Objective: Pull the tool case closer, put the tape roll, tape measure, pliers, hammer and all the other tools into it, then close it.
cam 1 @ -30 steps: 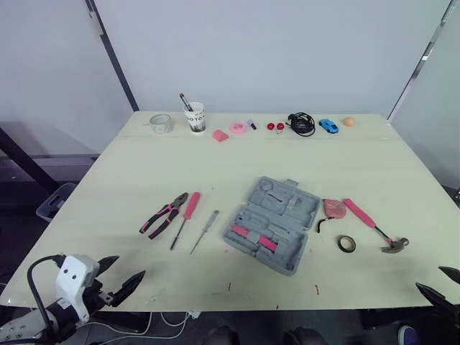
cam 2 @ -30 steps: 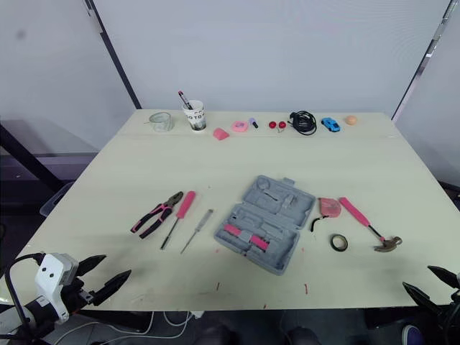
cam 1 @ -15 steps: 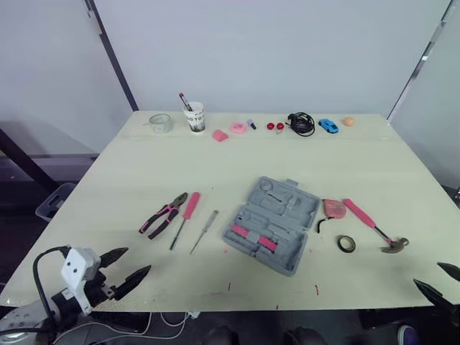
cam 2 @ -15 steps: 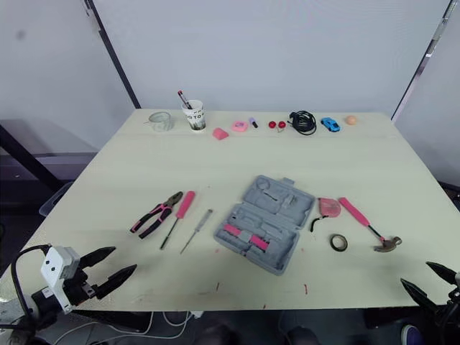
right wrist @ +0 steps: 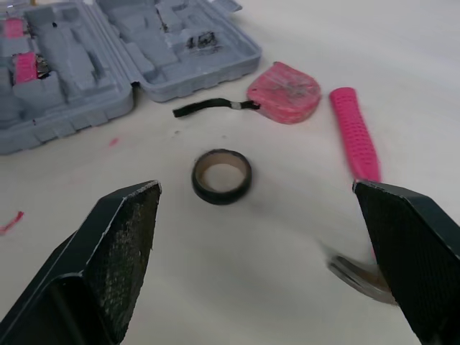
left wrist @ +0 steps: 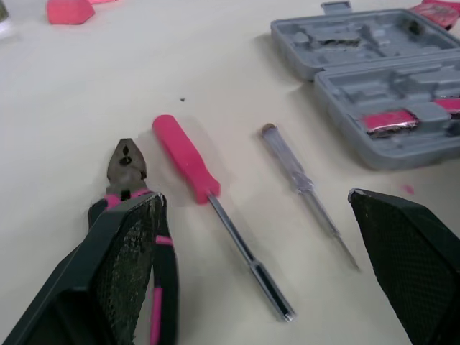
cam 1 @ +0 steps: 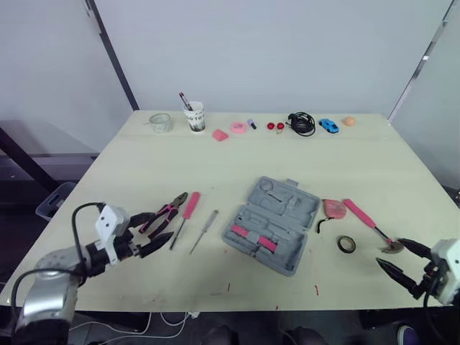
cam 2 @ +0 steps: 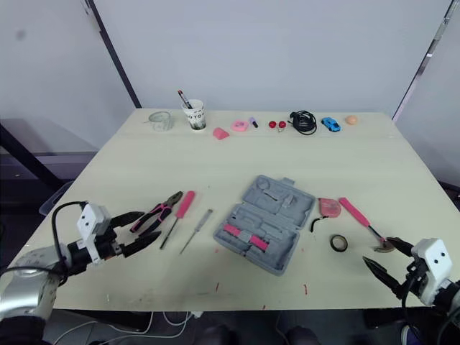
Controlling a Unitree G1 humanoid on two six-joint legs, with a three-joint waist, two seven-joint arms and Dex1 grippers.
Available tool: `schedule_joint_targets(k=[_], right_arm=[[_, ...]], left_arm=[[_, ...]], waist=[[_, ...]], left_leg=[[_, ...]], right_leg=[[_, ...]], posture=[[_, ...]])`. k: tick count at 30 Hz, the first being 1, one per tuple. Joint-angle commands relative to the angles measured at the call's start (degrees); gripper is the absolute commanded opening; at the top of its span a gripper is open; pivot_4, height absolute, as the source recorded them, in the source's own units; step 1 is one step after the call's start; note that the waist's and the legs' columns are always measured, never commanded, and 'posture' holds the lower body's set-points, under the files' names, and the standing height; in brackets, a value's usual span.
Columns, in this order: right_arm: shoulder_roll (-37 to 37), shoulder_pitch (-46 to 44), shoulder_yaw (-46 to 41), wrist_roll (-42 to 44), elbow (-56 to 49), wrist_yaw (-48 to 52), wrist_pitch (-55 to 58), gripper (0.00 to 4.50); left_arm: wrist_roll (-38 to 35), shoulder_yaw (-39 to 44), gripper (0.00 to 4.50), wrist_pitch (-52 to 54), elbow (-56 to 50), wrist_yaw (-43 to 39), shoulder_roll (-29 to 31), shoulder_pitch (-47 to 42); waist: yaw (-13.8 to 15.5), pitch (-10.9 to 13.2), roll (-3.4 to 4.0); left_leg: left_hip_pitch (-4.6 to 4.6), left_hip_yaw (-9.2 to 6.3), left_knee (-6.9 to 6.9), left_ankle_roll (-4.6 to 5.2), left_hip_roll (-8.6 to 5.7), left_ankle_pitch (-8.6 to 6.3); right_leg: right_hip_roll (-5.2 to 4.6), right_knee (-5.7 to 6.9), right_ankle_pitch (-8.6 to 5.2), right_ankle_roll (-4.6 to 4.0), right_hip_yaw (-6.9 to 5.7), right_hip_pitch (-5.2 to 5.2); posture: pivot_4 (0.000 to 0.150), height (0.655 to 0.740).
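The grey tool case (cam 1: 273, 221) lies open in the middle of the table, with a pink item in one tray. Left of it lie the pink-handled pliers (cam 1: 164, 213), a pink screwdriver (cam 1: 186, 215) and a thin clear screwdriver (cam 1: 205, 230). To the case's right are the pink tape measure (cam 1: 333, 208), the black tape roll (cam 1: 347, 244) and the pink-handled hammer (cam 1: 374, 224). My left gripper (cam 1: 152, 231) is open just beside the plier handles. Open too, my right gripper (cam 1: 404, 259) hovers near the hammer head (right wrist: 363, 272).
Along the far edge stand a glass (cam 1: 160, 123), a paper cup with pens (cam 1: 195, 116), pink bits (cam 1: 230, 131), red balls (cam 1: 274, 126), a black cable (cam 1: 301, 123), a blue toy car (cam 1: 328, 125) and an orange ball (cam 1: 348, 121). The near table edge runs close to both grippers.
Both arms have moved further in over the table: the left gripper moved forward to the pliers, the right gripper forward to the hammer head. The tools and case lie as before.
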Motion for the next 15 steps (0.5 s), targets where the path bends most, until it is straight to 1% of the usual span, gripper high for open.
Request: schedule_joint_targets(k=[1, 3, 7, 8, 9, 10, 11, 12, 13, 14, 15], right_arm=[[0.1, -2.0, 2.0, -0.7, -3.7, -2.4, 2.9, 4.50], [0.9, -5.4, 5.1, -1.9, -4.2, -4.4, 5.1, 4.50], [2.2, -10.8, 10.4, -4.6, -4.5, -7.1, 9.0, 4.50], [2.4, -12.0, 11.9, -5.6, -4.4, -7.5, 9.5, 3.99], [2.5, -13.3, 13.8, -7.2, -4.4, -8.7, 11.1, 3.63], [2.9, -15.0, 15.6, -8.2, -4.1, -9.7, 13.1, 3.14], [3.1, -16.2, 16.7, -8.8, -4.0, -10.4, 14.6, 2.49], [3.3, -17.5, 17.8, -9.6, -3.9, -11.3, 16.6, 2.49], [3.3, -18.5, 18.8, -10.0, -4.0, -11.7, 18.1, 1.79], [3.4, -19.3, 19.5, -10.3, -4.0, -12.0, 19.2, 1.63], [3.7, -20.4, 20.4, -10.9, -3.8, -12.3, 19.7, 1.15]], left_arm=[[2.4, -3.0, 4.43, -1.8, 5.9, -2.0, -0.5, -7.0], [5.2, -6.5, 4.43, -3.7, 13.0, -2.3, -3.5, -14.8], [9.2, -10.0, 4.43, -7.1, 25.1, -3.5, -8.3, -25.6], [9.9, -10.5, 3.91, -8.0, 28.1, -3.5, -9.4, -28.0], [11.0, -11.3, 3.55, -8.8, 31.6, -3.5, -11.2, -31.1], [12.3, -12.2, 3.10, -9.6, 34.9, -3.5, -12.8, -34.0], [13.2, -12.7, 2.51, -10.2, 37.2, -3.6, -13.7, -35.9], [14.1, -13.2, 2.51, -10.9, 39.3, -3.7, -14.7, -37.4], [14.8, -13.4, 1.88, -11.4, 40.9, -3.3, -15.2, -38.3], [15.3, -13.4, 1.71, -11.9, 42.2, -2.9, -15.5, -39.0], [16.0, -13.6, 1.26, -12.4, 43.6, -2.9, -16.0, -39.8]], waist=[[0.0, 0.0, -0.06], [0.0, -0.1, -0.07], [0.0, 0.0, -0.17], [0.0, 0.0, -0.23], [-0.1, 0.0, -0.26], [-0.2, 0.0, -0.28], [-0.2, 0.0, -0.28], [-0.3, 0.0, -0.28], [-0.3, 0.0, -0.28], [-0.3, 0.0, -0.28], [-0.3, 0.0, -0.28]], left_leg=[[-0.02, 0.00, 0.02, 0.00, 0.00, 0.00], [-0.01, 0.00, 0.04, 0.00, -0.05, 0.00], [-0.16, -0.09, 0.21, 0.04, -0.22, 0.05], [-0.16, -0.08, 0.22, 0.04, -0.25, 0.05], [-0.19, -0.08, 0.21, 0.05, -0.27, 0.04], [-0.21, -0.10, 0.21, 0.06, -0.27, 0.04], [-0.24, -0.08, 0.18, 0.06, -0.27, 0.03], [-0.23, -0.08, 0.18, 0.07, -0.28, 0.03], [-0.24, -0.07, 0.17, 0.07, -0.28, 0.03], [-0.25, -0.07, 0.16, 0.07, -0.29, 0.03], [-0.25, -0.08, 0.16, 0.07, -0.29, 0.03]], right_leg=[[0.01, 0.00, 0.01, 0.02, -0.01, 0.00], [0.01, 0.01, 0.03, 0.05, 0.00, 0.04], [0.04, 0.01, 0.12, 0.20, 0.06, 0.05], [0.04, 0.02, 0.12, 0.21, 0.13, 0.05], [0.04, 0.01, 0.23, 0.40, 0.15, 0.05], [0.05, -0.01, 0.23, 0.43, 0.15, 0.04], [0.06, -0.05, 0.24, 0.45, 0.18, 0.02], [0.06, -0.04, 0.23, 0.46, 0.18, 0.03], [0.06, -0.05, 0.23, 0.47, 0.21, 0.01], [0.07, -0.06, 0.23, 0.48, 0.20, 0.01], [0.07, -0.05, 0.23, 0.48, 0.20, 0.00]], posture=[[0.150, 0.7400], [0.150, 0.7400], [0.150, 0.7400], [0.150, 0.7400], [0.150, 0.7400], [0.150, 0.7400], [0.150, 0.7400], [0.150, 0.7400], [0.150, 0.7400], [0.150, 0.7400], [0.150, 0.7400]])
